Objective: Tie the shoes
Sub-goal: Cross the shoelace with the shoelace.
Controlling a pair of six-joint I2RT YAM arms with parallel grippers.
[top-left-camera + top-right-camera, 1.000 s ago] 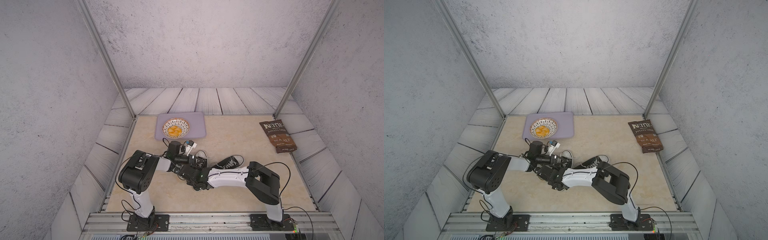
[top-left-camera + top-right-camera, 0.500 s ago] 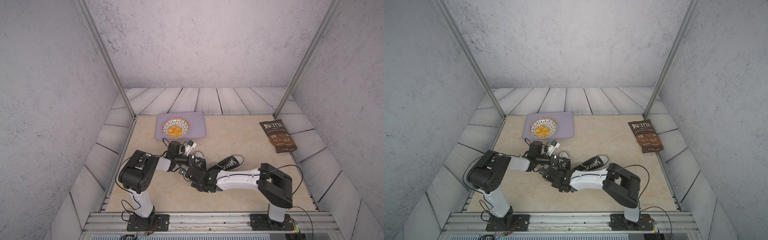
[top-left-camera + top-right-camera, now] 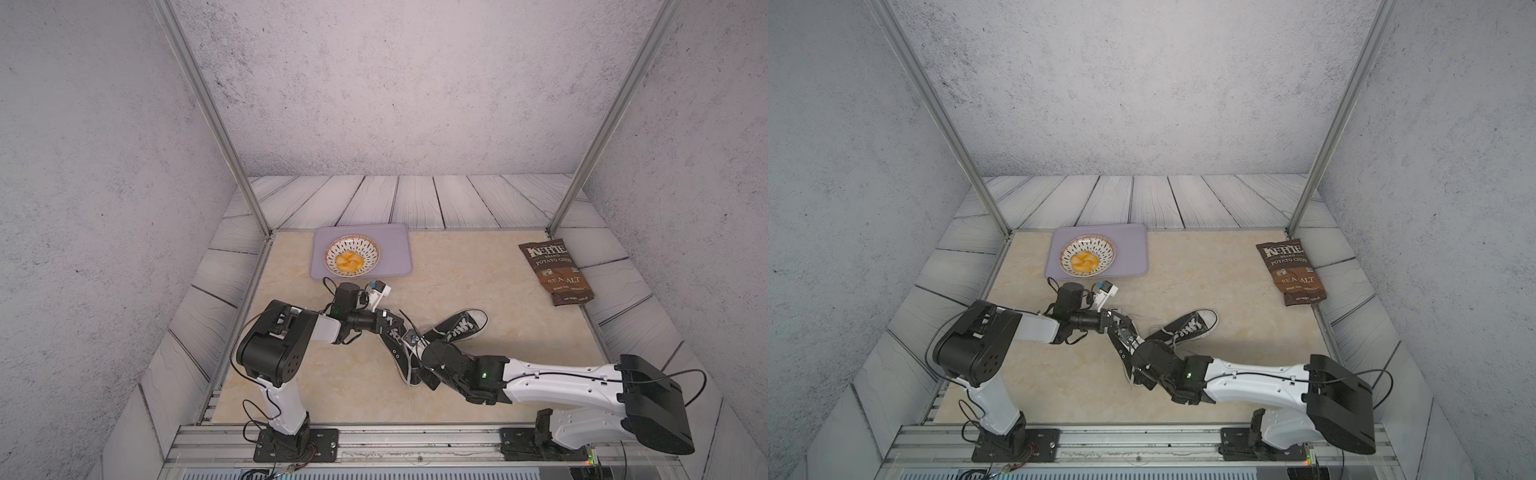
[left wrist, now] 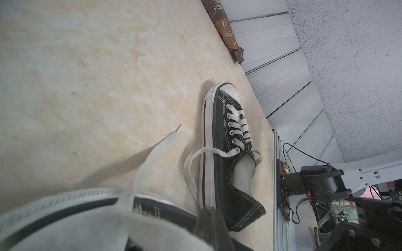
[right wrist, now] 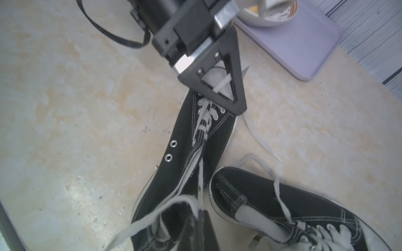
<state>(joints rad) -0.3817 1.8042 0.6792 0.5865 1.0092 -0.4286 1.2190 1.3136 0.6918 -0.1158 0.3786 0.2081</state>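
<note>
Starting the knot on the near shoe (image 3: 397, 351): right fingers (image 5: 204, 230) clench a lace (image 5: 199, 184) at its collar, and left fingers (image 5: 237, 87) sit clenched at its toe. The next move likely calls for drawing that lace taut.

"KETTLE BRAND POTATO CHIPS, SEA SALT" on chip bag (image 3: 554, 270)

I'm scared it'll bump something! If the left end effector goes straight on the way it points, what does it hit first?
Probably the other shoe, near its heel: in the left wrist view it lies right ahead of the left end effector. Depth is unclear, so that's a guess.
</note>
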